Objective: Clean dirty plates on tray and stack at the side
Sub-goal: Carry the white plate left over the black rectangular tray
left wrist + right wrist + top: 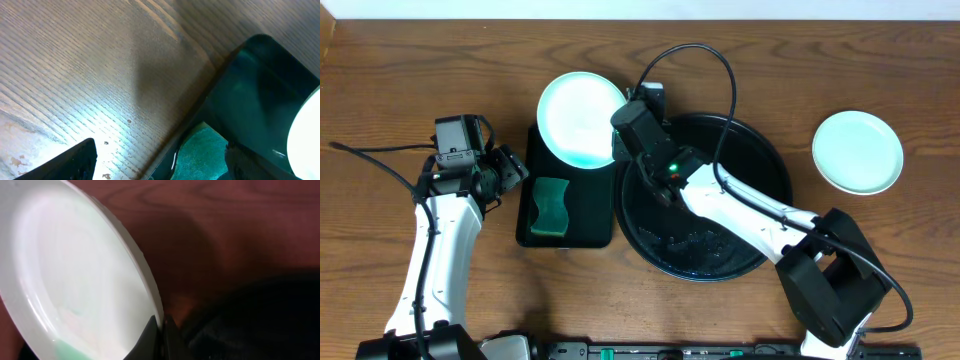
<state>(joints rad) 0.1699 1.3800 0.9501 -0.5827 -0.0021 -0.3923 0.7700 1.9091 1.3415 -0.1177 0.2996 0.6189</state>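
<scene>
My right gripper (616, 143) is shut on the rim of a pale plate (578, 120) and holds it over the far end of the small rectangular tray (590, 215). In the right wrist view the plate (75, 275) is tilted, its rim pinched at my right gripper (161, 330). A mint green plate (857, 150) lies on the table at the far right. The round black tray (750, 170) sits in the middle, its floor showing only wet specks. My left gripper (515, 178) is open beside the rectangular tray's left edge, holding nothing.
A green sponge (552, 205) lies in the rectangular tray. In the left wrist view the sponge (200, 150) sits just ahead of my left gripper (160, 165), with the rectangular tray (250, 90) and a plate edge (307, 130) beyond. The right arm crosses over the round tray.
</scene>
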